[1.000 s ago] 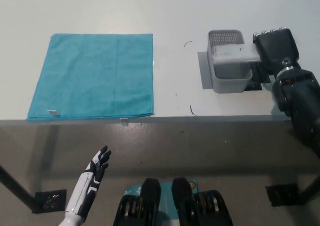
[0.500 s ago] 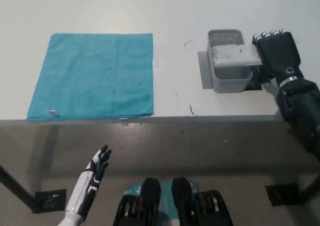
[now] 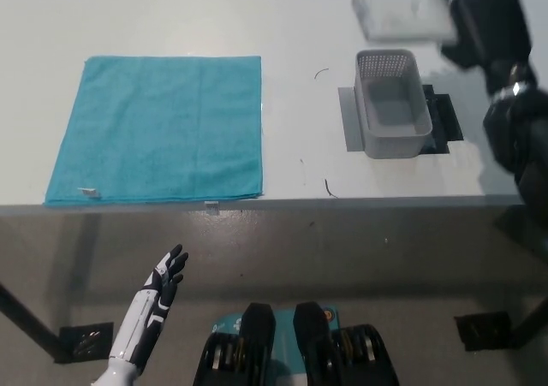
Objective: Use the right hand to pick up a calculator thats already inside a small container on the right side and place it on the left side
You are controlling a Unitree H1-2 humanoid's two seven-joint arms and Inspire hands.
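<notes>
We have the calculator (image 3: 398, 14) up in the air, clear of the basket (image 3: 393, 104), which now shows nothing but its own grey floor. Our right hand (image 3: 481, 18) grips the calculator by its right end, fingers wrapped over that end, so the body sticks out toward the left from the palm. Its long axis runs roughly left to right across the picture, a little blurred, near the top edge and beyond the basket's far rim.

What the next move turns on is direction: the drop place lies to the left of the held calculator and nearer to us. The cloth (image 3: 158, 129) is spread flat on the table (image 3: 300, 26), well apart from the basket, and we judge it to be the likely target on the left side. Since the free end of the calculator already points that way, we expect a sideways carry across the bare strip between basket and cloth, with no turn of the wrist needed, then a lowering onto the cloth.

Our left hand (image 3: 163, 283) hangs below the table edge at lower left, fingers spread and holding nothing, far from the work. The right hand alone is placed to finish this
</notes>
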